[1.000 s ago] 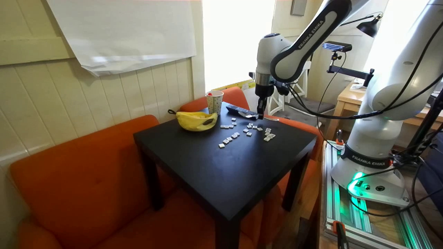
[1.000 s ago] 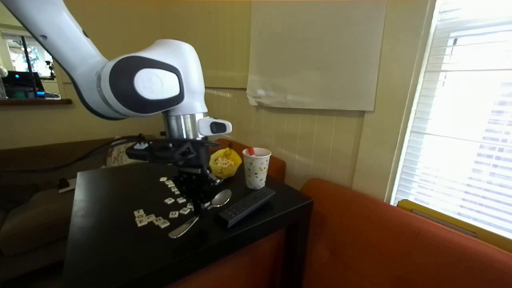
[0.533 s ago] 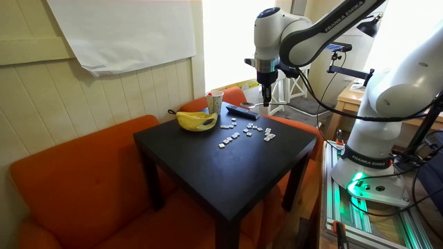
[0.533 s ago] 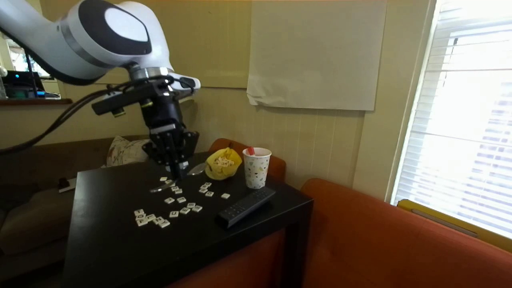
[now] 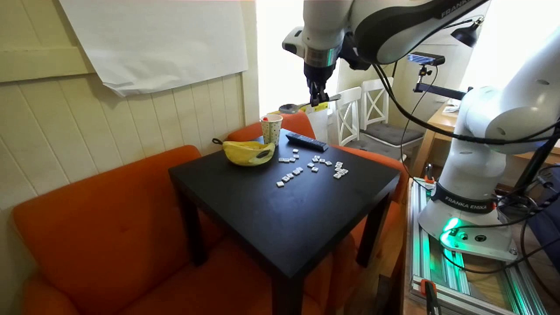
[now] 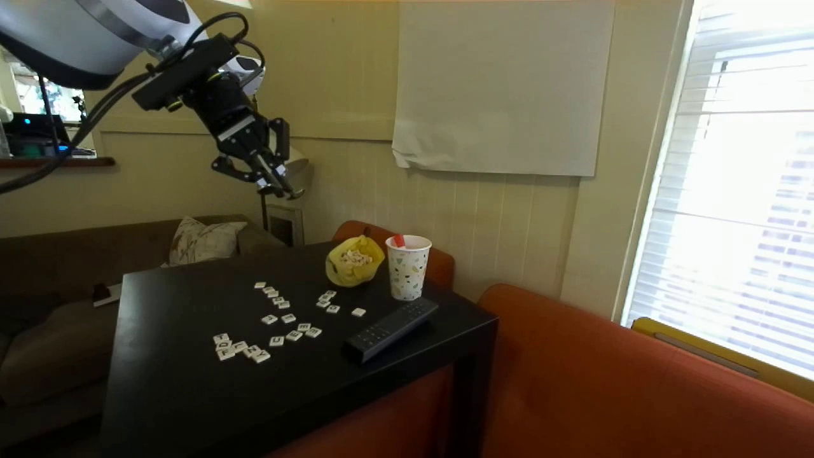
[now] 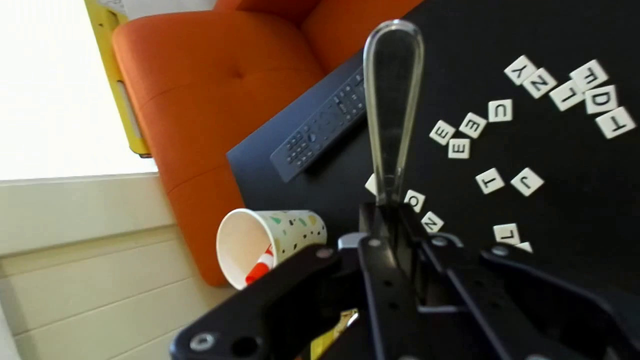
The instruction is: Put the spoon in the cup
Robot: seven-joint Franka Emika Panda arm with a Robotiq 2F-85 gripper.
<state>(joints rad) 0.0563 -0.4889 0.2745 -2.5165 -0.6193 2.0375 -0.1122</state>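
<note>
The silver spoon hangs in the air above the table, and my gripper (image 5: 319, 99) is shut on its handle. In an exterior view the spoon's bowl (image 5: 288, 108) points toward the cup side. In the wrist view the handle (image 7: 392, 100) sticks out past the fingertips (image 7: 389, 212), and the bowl is mostly hidden behind the gripper. The cup is a white speckled paper cup (image 6: 408, 270), upright at the table's far corner, with a red-and-white item (image 7: 261, 267) inside. The gripper is higher than the cup and to one side of it (image 5: 271, 129).
A yellow banana-shaped dish (image 5: 247, 154) with pale contents stands beside the cup. A black remote (image 6: 391, 329) lies near the cup. Several white letter tiles (image 6: 294, 334) are scattered on the black table (image 5: 271, 210). Orange seats (image 5: 118, 227) and a wall (image 5: 183, 109) border it.
My gripper has lifted the spoon from the table beside the remote, high into the air. The gripper now tilts, and the spoon's bowl has moved closer to the cup side.
</note>
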